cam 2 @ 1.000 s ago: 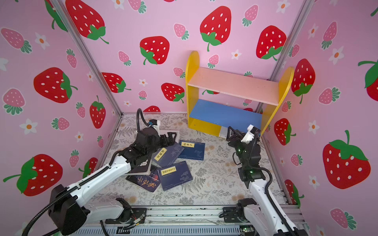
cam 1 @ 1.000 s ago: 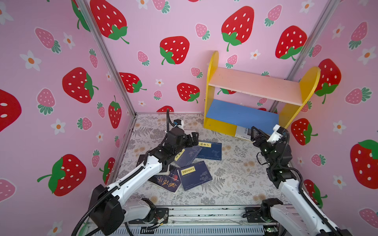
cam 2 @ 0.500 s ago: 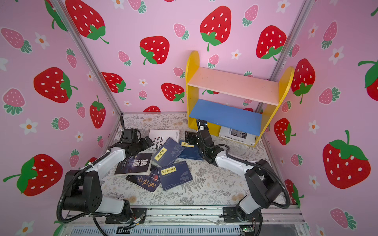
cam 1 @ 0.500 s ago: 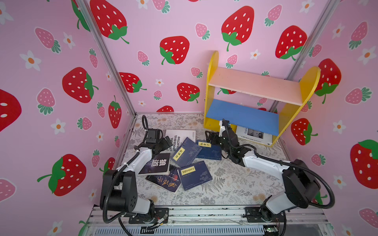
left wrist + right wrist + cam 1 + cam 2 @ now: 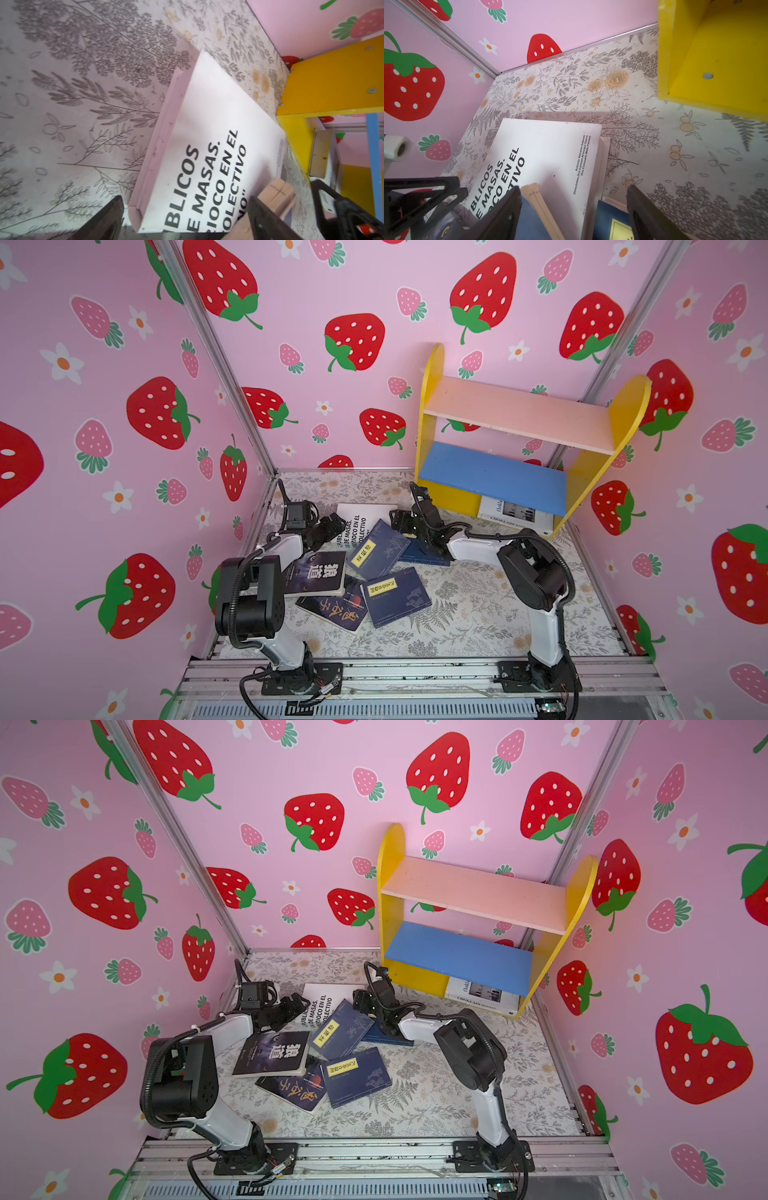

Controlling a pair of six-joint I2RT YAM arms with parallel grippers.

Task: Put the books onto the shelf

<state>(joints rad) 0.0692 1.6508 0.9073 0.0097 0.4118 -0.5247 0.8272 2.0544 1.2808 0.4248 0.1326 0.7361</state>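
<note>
The left gripper [image 5: 185,199], jaws spread wide, straddles one long edge of the white book [image 5: 207,124], while the right gripper [image 5: 574,188], likewise spread, straddles its opposite edge near the shelf [image 5: 716,52].

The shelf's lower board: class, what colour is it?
The lower board is plain blue, and it shows best in a top view.

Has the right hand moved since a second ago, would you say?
Yes: the right hand swung leftward, from the shelf's right end past its left panel.
</note>
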